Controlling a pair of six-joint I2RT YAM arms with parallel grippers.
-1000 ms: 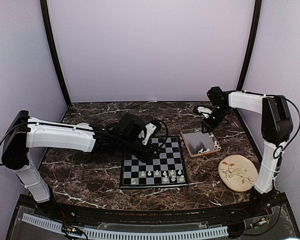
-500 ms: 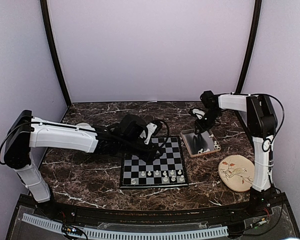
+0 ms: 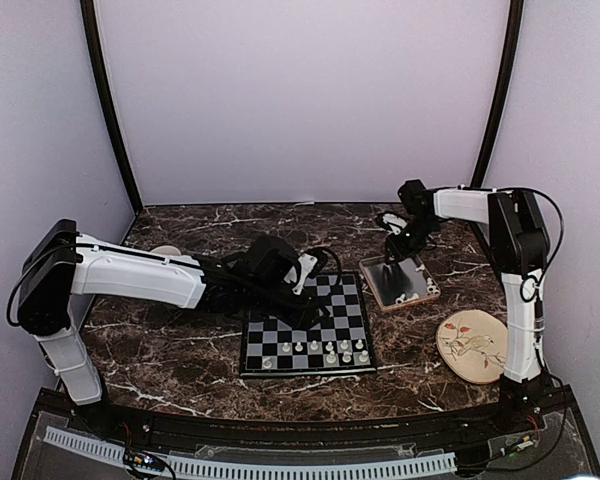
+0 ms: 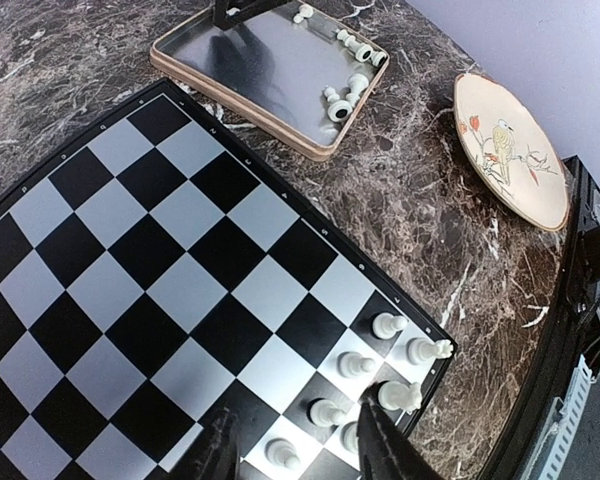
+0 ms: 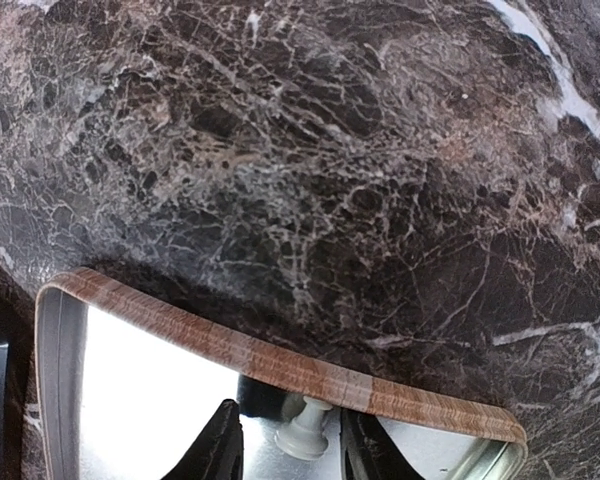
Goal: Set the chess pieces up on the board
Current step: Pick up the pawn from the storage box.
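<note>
The checkered board (image 3: 280, 330) lies at the table's middle, and it also shows in the left wrist view (image 4: 180, 260). Several white chess pieces (image 3: 325, 350) stand along its near edge, bunched at one corner (image 4: 387, 325). My left gripper (image 3: 308, 300) hovers over the board near that corner, open and empty (image 4: 298, 435). My right gripper (image 3: 393, 257) is down inside the far edge of the tray (image 3: 408, 303). Its open jaws (image 5: 292, 445) straddle one white piece (image 5: 307, 432) lying just inside the wooden rim (image 5: 280, 365), with a gap on each side.
Several more white pieces (image 4: 342, 98) lie in the tray's right part (image 4: 240, 60). A round cream plate with a bird drawing (image 3: 473, 345) sits right of the board (image 4: 505, 150). A pale round object (image 3: 165, 252) lies behind the left arm. Walls enclose the dark marble table.
My right gripper has swung left and down from above the tray to its far edge. My left arm has shifted slightly right and nearer over the board.
</note>
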